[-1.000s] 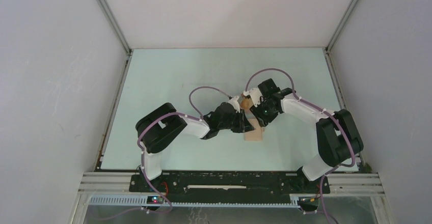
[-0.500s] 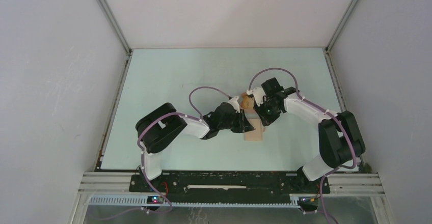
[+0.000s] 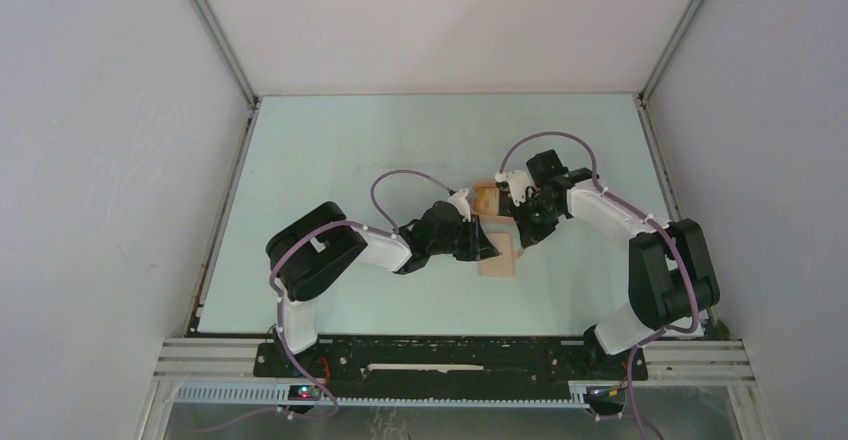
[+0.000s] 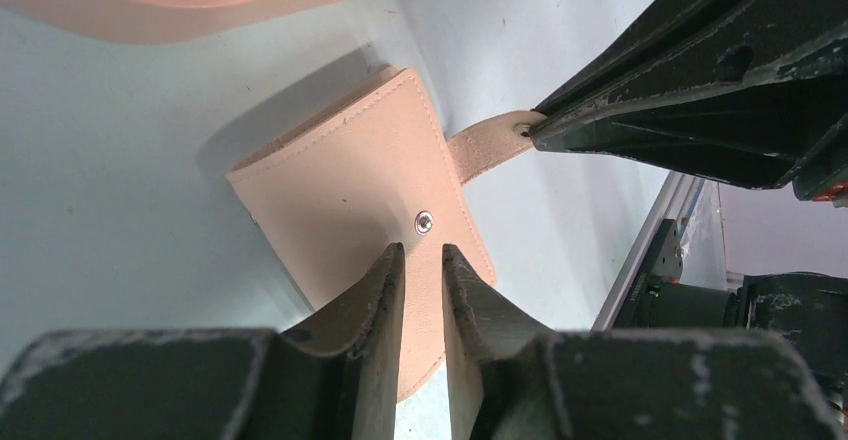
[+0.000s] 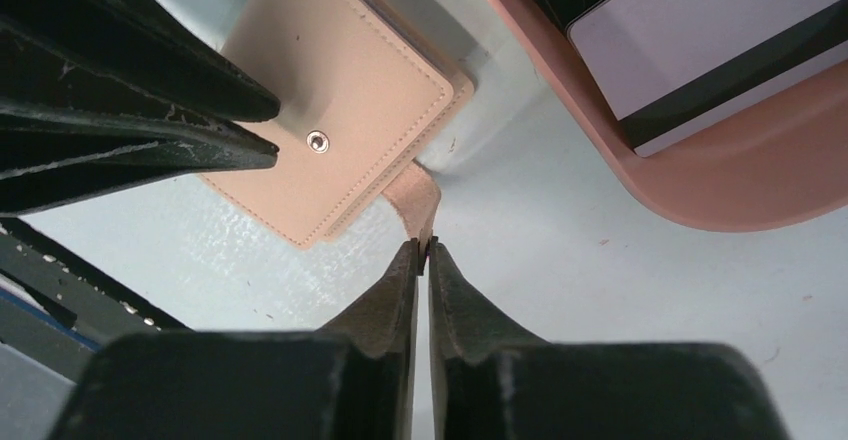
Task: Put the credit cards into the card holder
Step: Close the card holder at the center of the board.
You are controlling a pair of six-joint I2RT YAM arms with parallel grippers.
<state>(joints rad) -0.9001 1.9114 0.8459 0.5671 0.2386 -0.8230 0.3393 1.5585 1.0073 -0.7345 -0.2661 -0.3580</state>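
The top camera looks down on the whole bench (image 3: 330, 150) from behind the arms (image 3: 330, 255). Both wrist cameras look closely at the holder (image 4: 345, 190) from opposite sides.

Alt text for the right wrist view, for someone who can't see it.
The right gripper has its jaws shut on the strap of a tan card holder. The left gripper touches the holder's face beside its snap; a pink tray at upper right holds a pale, dark-striped credit card.
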